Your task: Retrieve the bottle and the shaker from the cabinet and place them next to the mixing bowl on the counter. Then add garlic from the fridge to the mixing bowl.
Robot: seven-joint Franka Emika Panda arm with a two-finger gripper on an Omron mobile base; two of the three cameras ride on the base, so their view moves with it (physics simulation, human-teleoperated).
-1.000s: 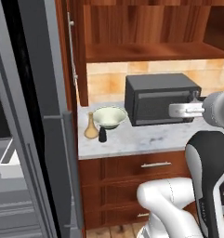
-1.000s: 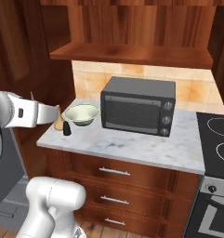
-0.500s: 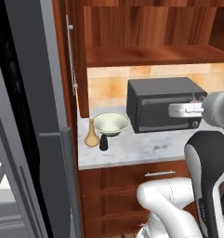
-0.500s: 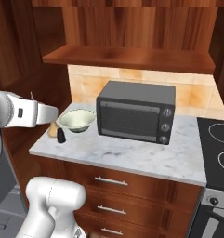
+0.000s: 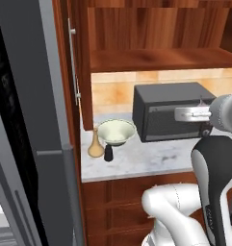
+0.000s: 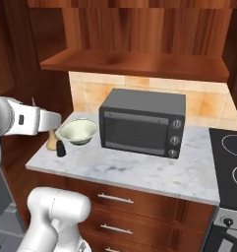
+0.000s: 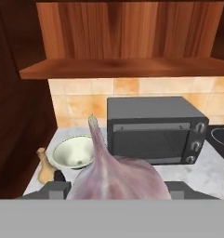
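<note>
**Garlic held in the gripper, above the counter**

On the left stands the grey fridge (image 5: 21,120) with its door open, and beside it the cabinet (image 5: 136,38) door with a silver bar handle (image 5: 74,67). On the marbled counter (image 6: 139,170) the tan bottle (image 5: 95,145) and the black shaker (image 5: 108,153) stand just beside the mixing bowl (image 5: 116,131). To the right is a black toaster oven (image 6: 142,122). The gripper (image 7: 115,188) grasps the garlic (image 7: 115,179) between its fingers.
</note>
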